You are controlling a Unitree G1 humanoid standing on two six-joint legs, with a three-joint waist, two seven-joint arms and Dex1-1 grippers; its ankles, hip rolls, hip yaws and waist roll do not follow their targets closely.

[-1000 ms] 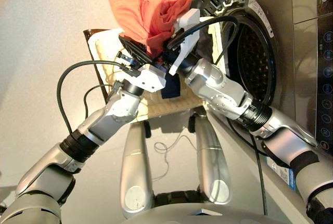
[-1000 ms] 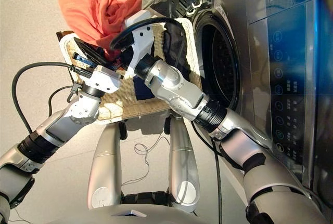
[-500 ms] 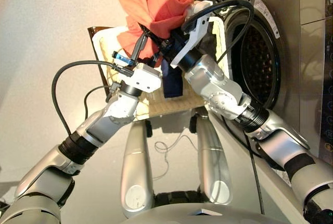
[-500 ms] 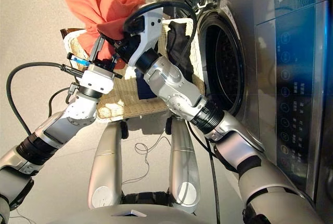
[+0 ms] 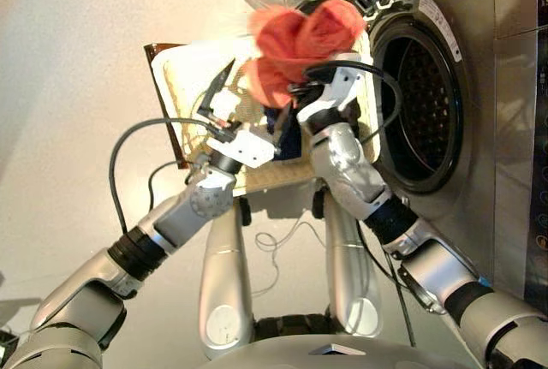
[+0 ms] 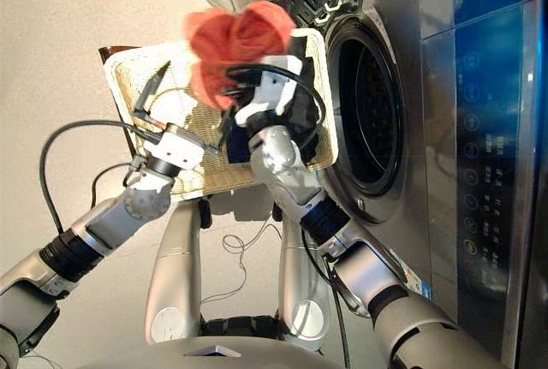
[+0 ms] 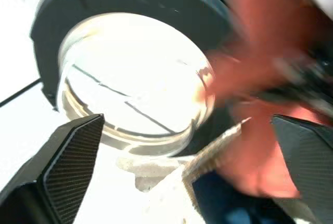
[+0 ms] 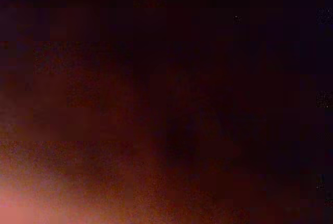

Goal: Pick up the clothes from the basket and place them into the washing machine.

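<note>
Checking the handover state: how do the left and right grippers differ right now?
The left gripper is open, its black fingers spread with nothing between them; the right gripper is buried in the coral-red garment, which it carries bunched up. The left wrist view looks clear onto the washing machine's open glass door; the right wrist view is blacked out by cloth. Both hang over the basket, beside the open drum.

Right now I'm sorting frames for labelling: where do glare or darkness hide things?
Right wrist view: nearly all dark with a reddish glow, probably the coral-red garment against the lens. Left wrist view: the door glass is washed out white. Right eye view: blue sheen over the control panel.
</note>
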